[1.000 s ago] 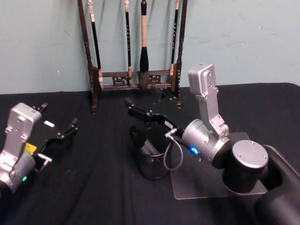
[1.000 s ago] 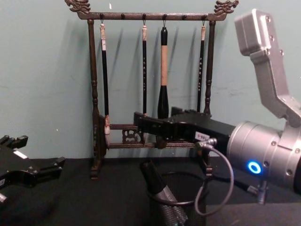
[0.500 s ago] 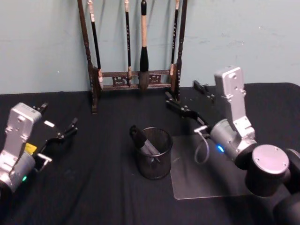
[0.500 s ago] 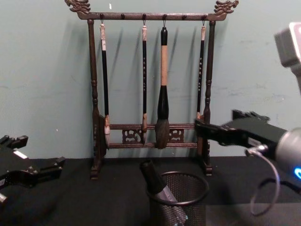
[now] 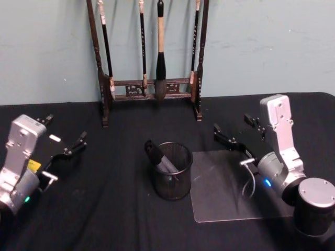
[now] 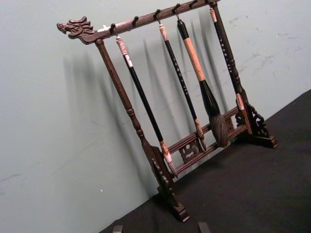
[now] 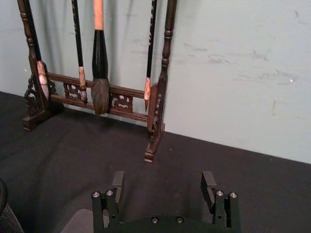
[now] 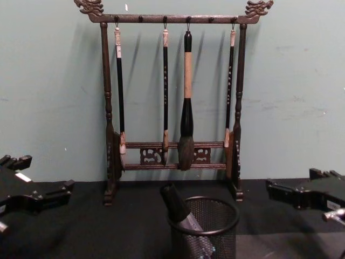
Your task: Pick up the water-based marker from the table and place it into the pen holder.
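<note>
Inside pen holder [image 5: 172, 178] — marker [image 5: 160, 158], well apart from right gripper [image 5: 239, 135] fingers

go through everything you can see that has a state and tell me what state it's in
Marker: in the holder, leaning, cap end above the rim.
Pen holder: upright on the table.
Right gripper: open, empty, off to the holder's right.
Left gripper: open, empty, parked at the left.
Brushes: four, hanging on the rack.
</note>
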